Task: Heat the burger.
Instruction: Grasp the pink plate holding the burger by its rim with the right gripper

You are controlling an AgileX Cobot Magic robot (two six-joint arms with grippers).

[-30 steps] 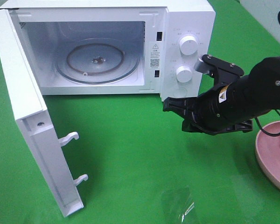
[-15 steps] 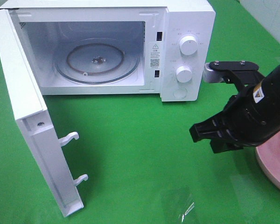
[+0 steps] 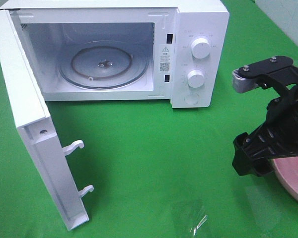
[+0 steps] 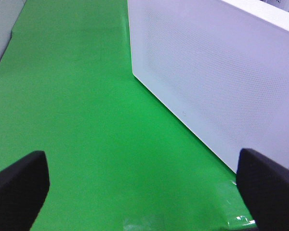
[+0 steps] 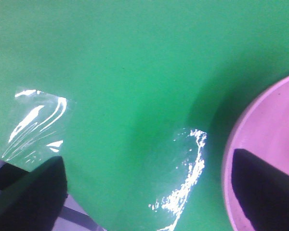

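Observation:
The burger is hidden behind my right arm at the right edge of the exterior view. Its pink plate shows below the arm. My right gripper points down at the plate's left rim, open and holding nothing. One of its fingers is over the plate and the other is over the green cloth. The white microwave stands at the back with its door swung wide open and its glass turntable bare. My left gripper is open and empty, beside the door's outer face.
Green cloth covers the table. The open door sticks out toward the front left, with two latch hooks on its edge. Two white knobs sit on the microwave's right panel. A clear glossy patch lies on the cloth near the front.
My right arm has swung from in front of the microwave's panel rightward to the plate, tipped downward, and its jaws have stayed open. The left gripper is unchanged.

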